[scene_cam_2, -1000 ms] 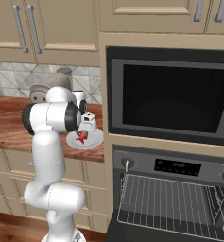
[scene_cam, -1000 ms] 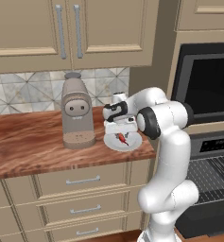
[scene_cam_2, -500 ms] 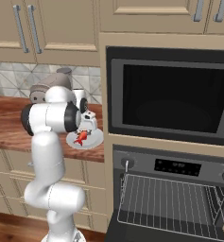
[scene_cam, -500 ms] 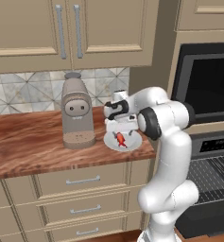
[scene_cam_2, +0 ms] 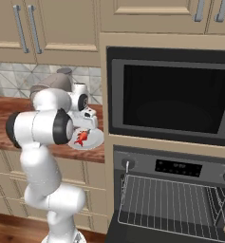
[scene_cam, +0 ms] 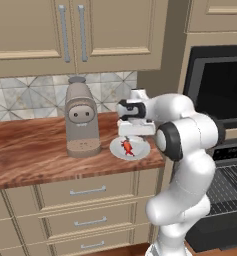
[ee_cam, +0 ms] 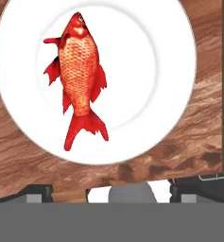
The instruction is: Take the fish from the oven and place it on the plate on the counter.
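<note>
One fish (ee_cam: 78, 78) lies on the plate (ee_cam: 168, 61) — gripper (ee_cam: 106, 191) above, fingers spread wide, empty

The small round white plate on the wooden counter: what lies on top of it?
A red-orange fish lies flat on the round white plate. The plate surface beneath the fish is covered.

No readable text; oven (scene_cam_2: 180, 190) display (scene_cam_2: 178, 167) shows marks too small to read.

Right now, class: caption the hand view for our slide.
Red-orange fish lying on the white plate on the wood-grain counter.
</note>
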Robot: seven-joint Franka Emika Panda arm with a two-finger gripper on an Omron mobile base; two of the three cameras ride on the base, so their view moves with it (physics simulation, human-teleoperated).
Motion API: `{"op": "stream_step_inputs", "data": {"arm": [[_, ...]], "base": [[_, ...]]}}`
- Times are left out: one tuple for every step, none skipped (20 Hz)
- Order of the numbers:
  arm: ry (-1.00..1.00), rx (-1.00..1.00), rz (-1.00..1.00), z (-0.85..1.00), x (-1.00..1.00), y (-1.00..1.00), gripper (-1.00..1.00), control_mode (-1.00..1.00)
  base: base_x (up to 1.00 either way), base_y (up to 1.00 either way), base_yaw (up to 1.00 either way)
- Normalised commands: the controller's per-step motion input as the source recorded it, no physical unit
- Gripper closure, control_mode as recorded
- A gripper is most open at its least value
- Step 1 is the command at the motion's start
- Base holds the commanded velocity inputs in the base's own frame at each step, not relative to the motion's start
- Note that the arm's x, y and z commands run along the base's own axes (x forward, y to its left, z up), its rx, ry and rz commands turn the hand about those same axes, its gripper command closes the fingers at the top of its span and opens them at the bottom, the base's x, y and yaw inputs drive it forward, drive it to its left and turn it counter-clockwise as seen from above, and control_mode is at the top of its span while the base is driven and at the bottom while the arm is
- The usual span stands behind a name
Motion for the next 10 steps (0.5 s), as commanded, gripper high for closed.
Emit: {"op": "stream_step_inputs", "data": {"arm": [[-0.04, 0.08, 0.0, 0.56, -1.0, 0.0, -1.0, -1.0], [-0.04, 0.07, 0.0, 0.51, -1.0, 0.0, -1.0, -1.0], [-0.03, 0.06, 0.0, 0.54, -1.0, 0.0, -1.0, -1.0], [-0.01, 0.04, 0.0, 0.57, -1.0, 0.0, -1.0, -1.0], [-0.02, 0.03, 0.0, 0.6, -1.0, 0.0, -1.0, -1.0], [-0.02, 0.01, 0.0, 0.58, -1.0, 0.0, -1.0, -1.0], [-0.03, 0.01, 0.0, 0.56, -1.0, 0.0, -1.0, -1.0], [-0.02, 0.0, 0.0, 0.58, -1.0, 0.0, -1.0, -1.0], [-0.04, 0.0, 0.0, 0.56, -1.0, 0.0, -1.0, -1.0], [-0.05, 0.01, 0.0, 0.56, -1.0, 0.0, -1.0, -1.0]], "base": [[0.0, 0.0, 0.0], [0.0, 0.0, 0.0], [0.0, 0.0, 0.0], [0.0, 0.0, 0.0], [0.0, 0.0, 0.0], [0.0, 0.0, 0.0], [0.0, 0.0, 0.0], [0.0, 0.0, 0.0], [0.0, 0.0, 0.0], [0.0, 0.0, 0.0]]}}
